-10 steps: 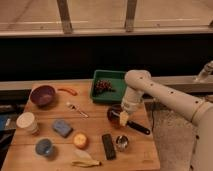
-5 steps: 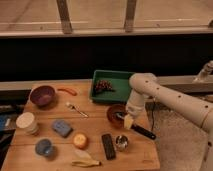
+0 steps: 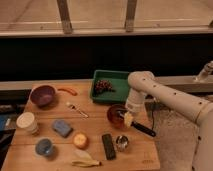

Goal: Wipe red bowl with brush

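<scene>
The red bowl sits on the wooden table, right of centre and just in front of the green tray. My gripper reaches down from the right and hangs over the bowl's right rim. It is shut on the brush. The brush's black handle slants away to the lower right across the table. Its head end lies at the bowl's right edge, mostly hidden under the gripper, with a pale yellowish patch showing there.
A green tray holding dark grapes stands behind the bowl. A purple bowl, an orange carrot, a fork, a white cup, a blue sponge and a blue cup lie to the left. An orange fruit, black block, metal cup and banana are in front.
The gripper with the brush has shifted slightly right and toward the front over the bowl's right side, uncovering more of the bowl. Nothing else has moved.
</scene>
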Available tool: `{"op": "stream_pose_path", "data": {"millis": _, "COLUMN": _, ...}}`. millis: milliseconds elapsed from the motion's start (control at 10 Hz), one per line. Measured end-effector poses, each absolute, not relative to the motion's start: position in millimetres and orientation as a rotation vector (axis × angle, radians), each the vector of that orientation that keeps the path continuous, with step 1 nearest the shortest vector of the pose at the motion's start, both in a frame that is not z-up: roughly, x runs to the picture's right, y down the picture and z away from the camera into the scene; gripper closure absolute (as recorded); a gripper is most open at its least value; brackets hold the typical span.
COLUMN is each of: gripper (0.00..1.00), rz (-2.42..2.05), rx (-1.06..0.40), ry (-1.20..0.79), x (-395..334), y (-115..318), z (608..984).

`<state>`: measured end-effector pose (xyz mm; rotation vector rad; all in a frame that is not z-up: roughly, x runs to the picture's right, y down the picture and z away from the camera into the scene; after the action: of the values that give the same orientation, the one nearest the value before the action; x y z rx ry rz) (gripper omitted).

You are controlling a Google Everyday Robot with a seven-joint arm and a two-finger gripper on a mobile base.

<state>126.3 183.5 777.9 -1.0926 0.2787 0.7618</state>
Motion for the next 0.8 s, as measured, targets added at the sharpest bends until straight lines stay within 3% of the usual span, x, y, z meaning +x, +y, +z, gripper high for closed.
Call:
{"op": "stream_pose_path", "data": {"millis": 500, "gripper": 1.0, "rz": 0.729, "rx": -1.063, "ry": 0.275, "x": 111.3, "y": 161.3, "z": 788.2}}
{"op": "stream_pose_path", "data": {"millis": 800, "gripper": 1.0, "rz": 0.644, "rx": -1.083, "ry": 0.237, "x": 79.0, "y": 174.7, "z": 777.3}}
